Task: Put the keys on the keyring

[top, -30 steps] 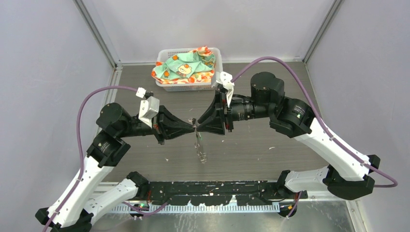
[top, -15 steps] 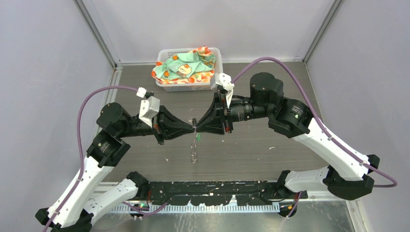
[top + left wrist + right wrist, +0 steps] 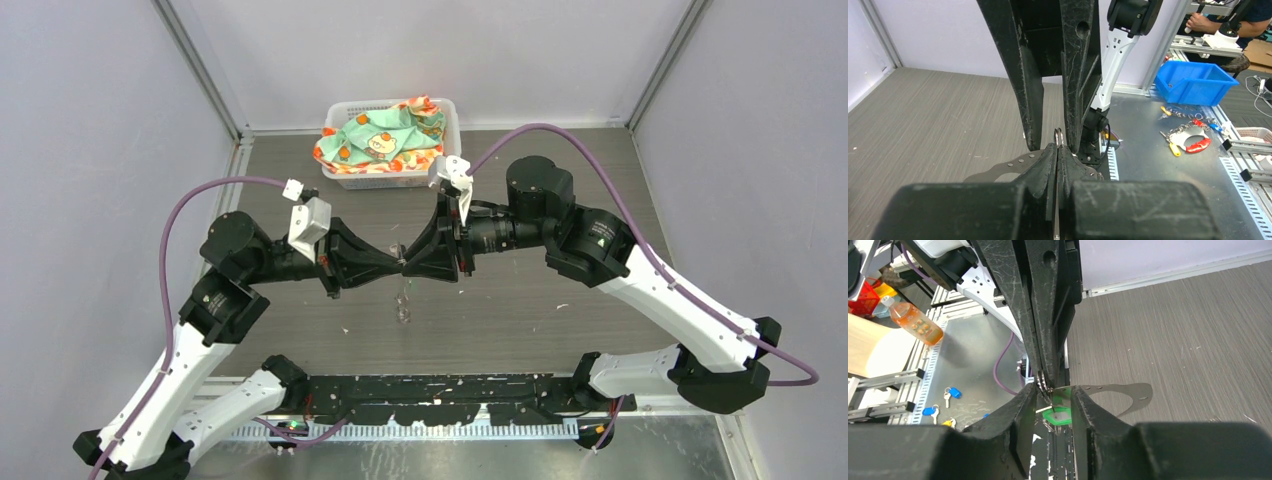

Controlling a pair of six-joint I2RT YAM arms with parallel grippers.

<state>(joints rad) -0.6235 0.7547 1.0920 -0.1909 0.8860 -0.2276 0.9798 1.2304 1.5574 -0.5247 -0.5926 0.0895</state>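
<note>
My left gripper and right gripper meet tip to tip above the middle of the table. The left gripper is shut on the keyring, a thin metal ring seen edge-on, poking out past its fingertips. The right gripper stands open around that spot, its fingers on either side of the ring wires. A key with a green head hangs just below, between the right fingers. In the top view a small pale bundle dangles under the tips. No black-headed key shows.
A white basket holding a patterned cloth stands at the back of the table. The arms' black base rail runs along the near edge. Beyond the table are a blue bin and loose tagged keys.
The right arm has shifted a little left, toward the left gripper. The bundle hanging under the tips has swung left and hangs shorter. The left arm has held still.
</note>
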